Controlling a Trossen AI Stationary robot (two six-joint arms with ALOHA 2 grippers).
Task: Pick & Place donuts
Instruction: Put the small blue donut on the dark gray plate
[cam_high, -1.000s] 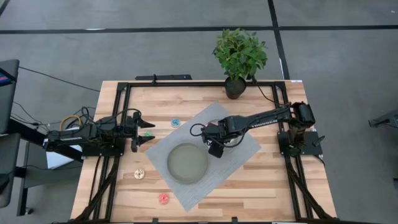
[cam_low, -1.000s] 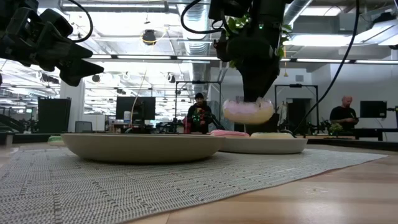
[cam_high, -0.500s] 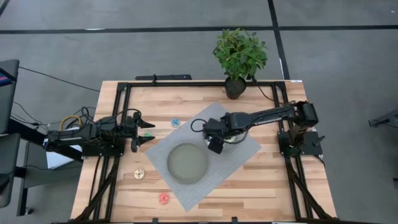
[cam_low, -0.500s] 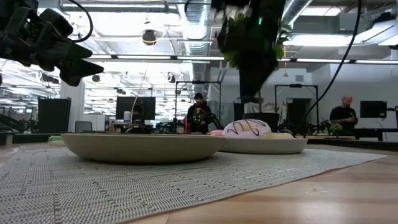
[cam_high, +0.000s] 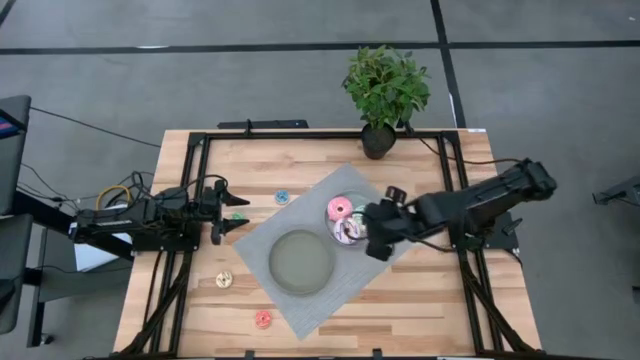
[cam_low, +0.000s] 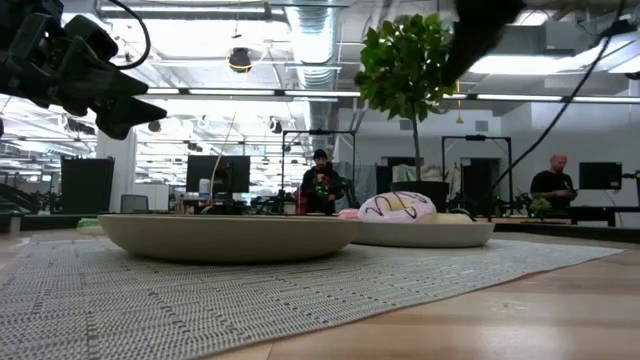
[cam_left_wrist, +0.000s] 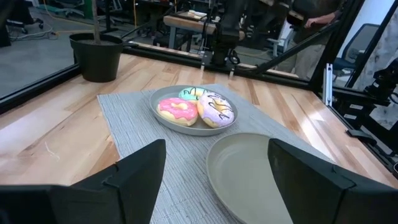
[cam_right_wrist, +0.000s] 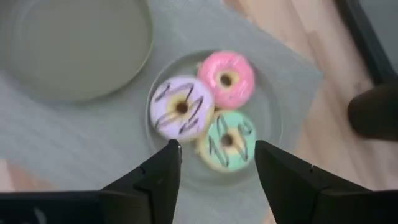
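Note:
Three larger donuts lie on the small grey plate (cam_right_wrist: 273, 118): pink (cam_right_wrist: 227, 79), purple-white (cam_right_wrist: 181, 107) and yellow-green (cam_right_wrist: 227, 140). From above, the pink one (cam_high: 338, 208) and the purple-white one (cam_high: 349, 231) show. My right gripper (cam_high: 374, 224) is open, raised above that plate, touching nothing. My left gripper (cam_high: 226, 211) is open and waits above the table's left side. The tiny donuts lie flat on the wood: blue (cam_high: 282, 197), green (cam_high: 238, 215), yellow (cam_high: 224, 280) and red (cam_high: 263, 319).
A larger grey plate (cam_high: 301, 262) sits on the grey woven mat (cam_high: 350, 275), beside the small plate. A potted plant (cam_high: 385, 90) stands at the table's far edge. Black frame rails run along the table's sides. People stand in the room behind.
My right gripper has let go of the purple-white donut, which was lifted over the small plate and now lies on it beside the other two. The gripper has then risen and drawn back toward the table's right edge.

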